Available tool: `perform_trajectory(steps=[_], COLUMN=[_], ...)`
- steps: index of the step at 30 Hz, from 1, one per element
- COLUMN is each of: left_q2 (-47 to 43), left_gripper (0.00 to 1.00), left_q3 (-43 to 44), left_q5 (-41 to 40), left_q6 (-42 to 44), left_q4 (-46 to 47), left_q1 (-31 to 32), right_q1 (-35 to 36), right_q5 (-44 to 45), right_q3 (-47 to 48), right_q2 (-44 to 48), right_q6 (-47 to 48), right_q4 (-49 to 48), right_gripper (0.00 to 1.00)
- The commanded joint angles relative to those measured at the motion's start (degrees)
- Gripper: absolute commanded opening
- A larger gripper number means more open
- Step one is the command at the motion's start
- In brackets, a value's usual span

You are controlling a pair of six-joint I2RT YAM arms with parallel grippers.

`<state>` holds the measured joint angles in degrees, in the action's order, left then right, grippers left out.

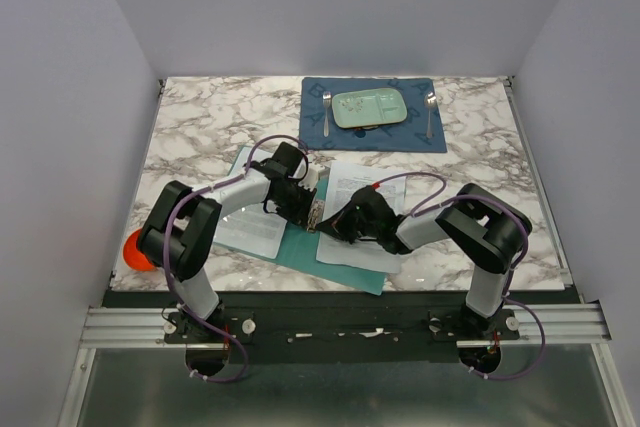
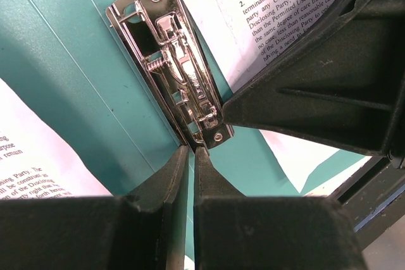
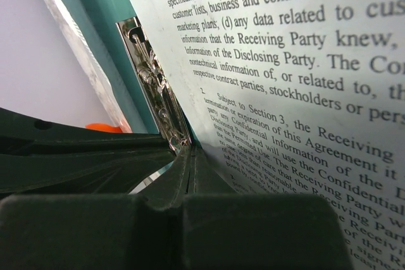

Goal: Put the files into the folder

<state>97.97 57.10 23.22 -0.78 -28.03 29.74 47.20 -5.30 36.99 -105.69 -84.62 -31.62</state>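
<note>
At the table's near edge I count one open folder [image 1: 298,245] and two files [image 1: 250,230], one per leaf, one reading "Subject to Section 3". At its single clip [image 2: 180,74], the right gripper [image 3: 190,156] is pressed closed. The left gripper [image 2: 191,153] shows a slit, and I cannot tell if it pinches anything.

Teal folder [image 1: 300,247] open flat, white printed files [image 1: 352,185] lying on both leaves

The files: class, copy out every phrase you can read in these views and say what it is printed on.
"Subject to Section 3, the Receiving": on the files, right wrist view.
"Information of the Disclosing Party": same page.
"Disclosing Party": page in the left wrist view.
Top view: print too small to read.
Folder and metal clip: no lettering visible.
</note>
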Motion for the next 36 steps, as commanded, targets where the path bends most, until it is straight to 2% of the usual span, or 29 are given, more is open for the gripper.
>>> perform_trajectory(steps=[1,21,36], left_q2=[4.50,6.00,4.15], left_gripper=[0.08,0.01,0.01], left_q3=[-1.73,2.22,6.00], left_q5=[-5.38,-2.31,11.93], left_q6=[1.39,1.04,-1.07], left_q4=[-0.45,-1.76,-7.21], left_q1=[0.50,4.19,4.19], right_q1=[0.44,0.52,0.44], right_q5=[4.95,4.95,4.95], right_q3=[-2.10,0.27,-1.84], right_q2=[-5.49,-9.10,-9.54], right_q6=[2.97,2.00,0.77], right_q4=[18.08,18.70,17.11], right_gripper=[0.01,0.01,0.00])
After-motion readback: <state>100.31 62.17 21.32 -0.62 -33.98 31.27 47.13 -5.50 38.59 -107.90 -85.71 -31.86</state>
